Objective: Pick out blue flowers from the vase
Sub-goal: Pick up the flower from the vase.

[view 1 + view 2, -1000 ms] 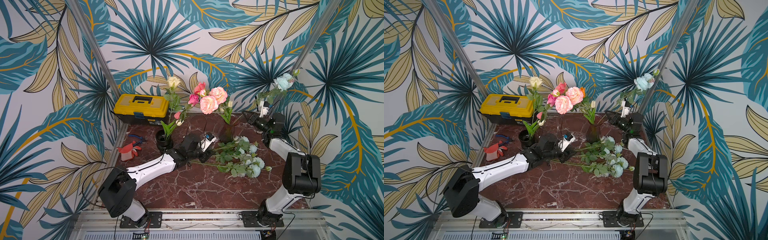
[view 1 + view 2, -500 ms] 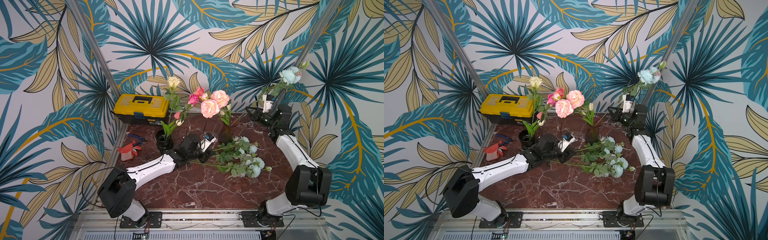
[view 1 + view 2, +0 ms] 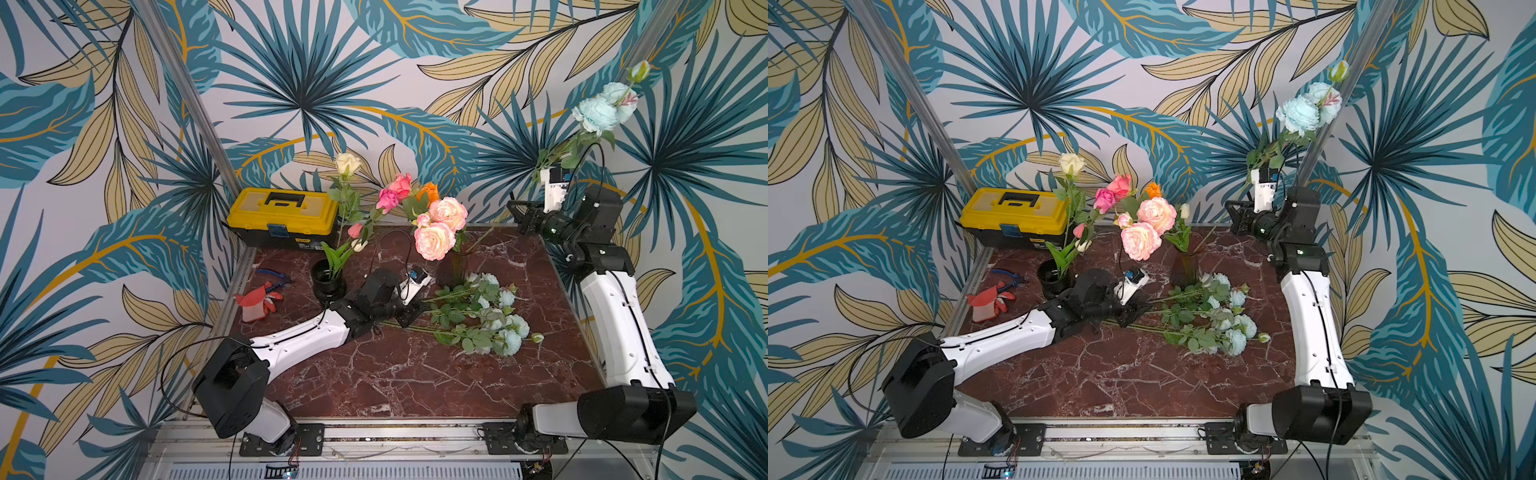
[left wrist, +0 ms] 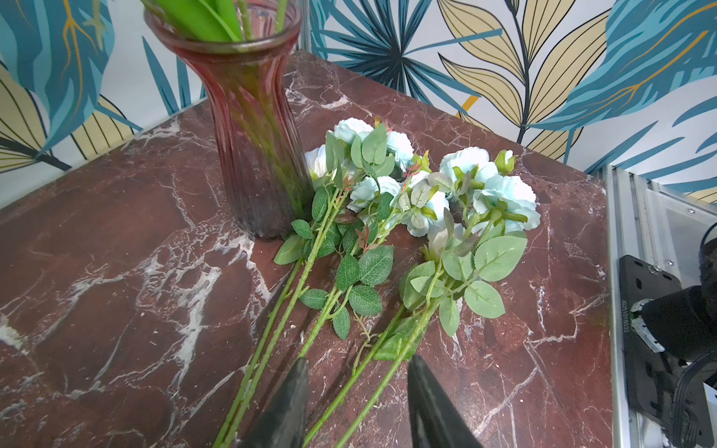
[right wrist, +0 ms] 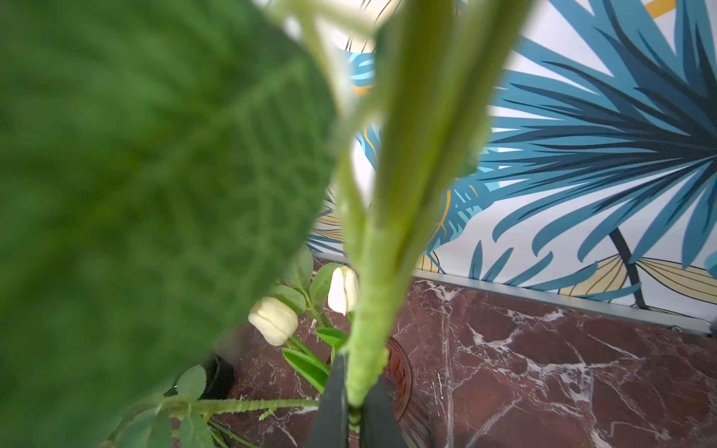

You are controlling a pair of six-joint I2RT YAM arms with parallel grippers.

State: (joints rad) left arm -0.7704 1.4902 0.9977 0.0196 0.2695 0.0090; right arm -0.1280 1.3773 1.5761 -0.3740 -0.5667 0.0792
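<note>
Most blue flowers (image 3: 494,320) lie on the worktop (image 3: 374,374). The right tool (image 5: 353,403) clamps the seemingly last blue flower (image 3: 596,114) above the vase (image 4: 252,135). The left tool (image 4: 357,360) is half-open and empty.

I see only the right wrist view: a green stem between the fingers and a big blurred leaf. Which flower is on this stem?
Observer: It is a blue flower. In both top views its blooms stand high in the air, above the right gripper.
Operator: Are other blue ones already out of the vase?
Observer: Yes, several blue stems lie flat on the table, beside the vase.
Operator: And where is the left arm?
Observer: The left gripper is low over the ends of those stems, with its jaws apart and gripping nothing.
</note>
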